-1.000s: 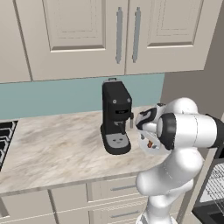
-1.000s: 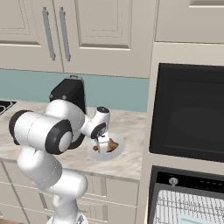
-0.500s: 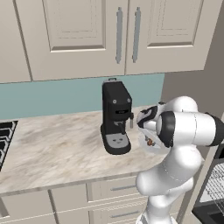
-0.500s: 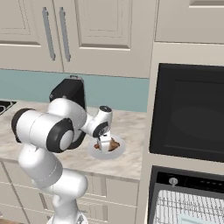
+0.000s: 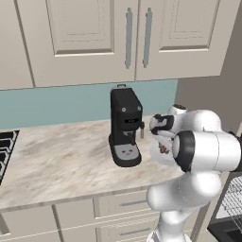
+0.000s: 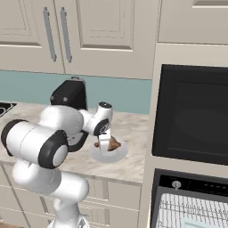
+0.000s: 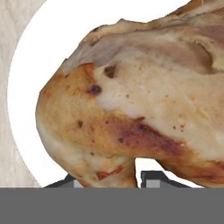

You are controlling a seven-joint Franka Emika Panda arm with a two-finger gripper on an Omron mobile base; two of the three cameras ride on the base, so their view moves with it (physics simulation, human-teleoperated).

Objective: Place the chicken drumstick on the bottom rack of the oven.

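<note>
Compared with a second ago, gripper (image 6: 105, 143) is sitting a little higher over white plate (image 6: 116, 156), wrist pitching further down; base cameras are holding the same framing.

Chicken drumstick (image 6: 113, 143) is right by the gripper at the round plate, on the marbled beige counter (image 6: 133, 164), just right of the black coffee machine (image 5: 125, 127). In the hand view the drumstick (image 7: 144, 113) is looming very close: lumpy, glossy skin, golden-brown with darker scorched patches along the lower edge, paler speckled flesh higher up. Smooth white plate rim (image 7: 26, 74) is curving round its left side, veined stone showing beyond.

Two dark fingertips (image 7: 153, 178) are rising at the bottom of the hand view, one on each side of a narrow lobe of meat. Whether they are pressing it or standing clear of it I cannot tell; the base views are too small to settle it.

Oven (image 6: 192, 209) is sitting low on the right in a taupe panel, grey wire rack (image 6: 196, 213) showing, well apart from the plate. Matte black box-shaped unit (image 6: 192, 115) is sitting above it. Cream panelled cupboards (image 5: 118, 38) with brushed metal handles are hanging over a teal backsplash.
</note>
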